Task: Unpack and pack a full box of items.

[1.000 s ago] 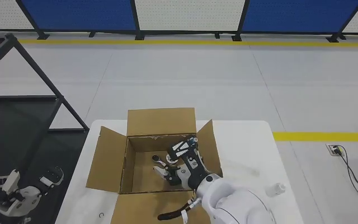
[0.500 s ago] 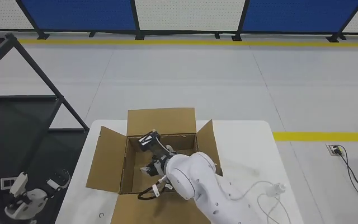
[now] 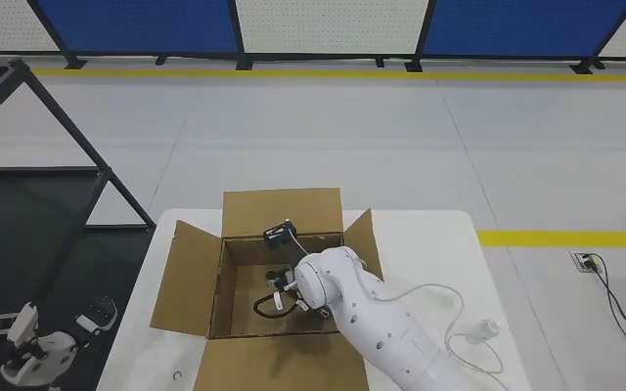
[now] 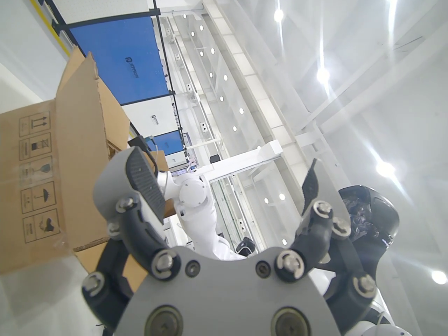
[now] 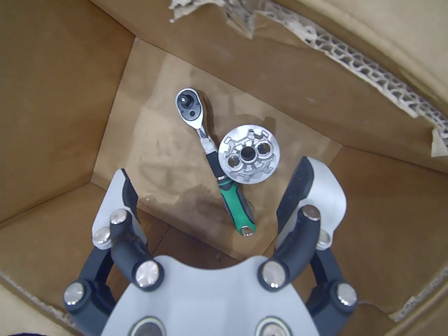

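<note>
An open cardboard box stands on the white table. On its floor lie a ratchet wrench with a green handle and, touching it, a round silver metal disc. My right gripper hangs open inside the box, above the wrench handle and the disc, holding nothing. From above, the right arm bends down into the box and covers part of its floor. My left gripper is open and empty, pointing up beside the box's outer wall; from above the left gripper sits low, off the table's left side.
A small white item with a cable lies on the table's right part. A black metal frame stands left of the table. The box's flaps are spread outward and its top rim is torn.
The right arm has swung over the box and turned its wrist downward into it, hiding part of the floor from above. The left gripper has stayed low at the left, shifting only slightly.
</note>
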Controlling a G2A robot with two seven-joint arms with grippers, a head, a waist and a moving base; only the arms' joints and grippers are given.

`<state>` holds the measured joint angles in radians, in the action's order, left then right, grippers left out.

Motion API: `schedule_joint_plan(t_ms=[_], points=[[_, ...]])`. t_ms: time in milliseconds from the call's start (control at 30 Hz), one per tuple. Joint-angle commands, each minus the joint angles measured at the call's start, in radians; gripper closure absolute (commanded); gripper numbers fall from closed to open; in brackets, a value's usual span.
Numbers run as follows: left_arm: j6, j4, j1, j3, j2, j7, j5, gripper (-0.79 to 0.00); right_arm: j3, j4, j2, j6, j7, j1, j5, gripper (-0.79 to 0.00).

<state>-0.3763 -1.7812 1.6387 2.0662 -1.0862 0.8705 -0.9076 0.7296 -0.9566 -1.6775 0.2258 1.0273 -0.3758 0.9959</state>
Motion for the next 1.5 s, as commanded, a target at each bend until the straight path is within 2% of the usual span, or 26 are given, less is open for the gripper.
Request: schedule_joint_plan(t_ms=[0, 500, 567, 633, 733, 800, 900, 933, 1100, 1233, 1367, 1467], points=[[0.002, -0.001, -0.003, 0.0, 0.0, 0.002, 0.003, -0.785, -0.012, 0.028, -0.009, 0.022, -0.005, 0.008, 0.011, -0.785], [0.007, 0.01, -0.016, 0.006, -0.005, 0.003, 0.013, -0.785, -0.042, 0.249, -0.073, 0.018, -0.092, 0.063, -0.009, -0.785], [0.007, 0.011, -0.017, 0.007, -0.005, 0.001, 0.014, -0.785, -0.043, 0.268, -0.079, 0.014, -0.102, 0.067, -0.013, -0.757], [0.008, 0.01, -0.018, 0.007, -0.006, 0.0, 0.016, -0.785, -0.045, 0.295, -0.089, 0.008, -0.114, 0.074, -0.018, -0.579], [0.009, 0.011, -0.019, 0.008, -0.007, -0.001, 0.019, -0.785, -0.047, 0.327, -0.1, 0.002, -0.124, 0.083, -0.023, -0.379], [0.009, 0.01, -0.019, 0.007, -0.008, 0.001, 0.021, -0.785, -0.047, 0.345, -0.107, -0.001, -0.129, 0.089, -0.027, -0.283], [0.01, 0.011, -0.02, 0.008, -0.009, 0.002, 0.022, -0.785, -0.047, 0.363, -0.116, -0.007, -0.138, 0.096, -0.03, -0.046], [0.01, 0.011, -0.021, 0.007, -0.009, 0.002, 0.023, -0.785, -0.046, 0.368, -0.118, -0.006, -0.142, 0.099, -0.029, 0.0], [0.011, 0.008, -0.021, 0.002, -0.011, 0.005, 0.029, -0.785, -0.037, 0.37, -0.124, -0.002, -0.156, 0.1, -0.024, 0.0], [0.014, 0.006, -0.022, -0.001, -0.012, 0.009, 0.031, -0.785, -0.019, 0.322, -0.116, -0.004, -0.162, 0.085, -0.016, 0.0], [0.019, 0.005, -0.025, -0.01, -0.013, 0.014, 0.038, -0.785, 0.008, 0.197, -0.093, -0.001, -0.141, 0.038, 0.019, 0.0], [0.024, 0.004, -0.029, -0.018, -0.013, 0.016, 0.044, -0.785, 0.044, 0.048, -0.062, -0.005, -0.107, -0.027, 0.063, 0.0]])
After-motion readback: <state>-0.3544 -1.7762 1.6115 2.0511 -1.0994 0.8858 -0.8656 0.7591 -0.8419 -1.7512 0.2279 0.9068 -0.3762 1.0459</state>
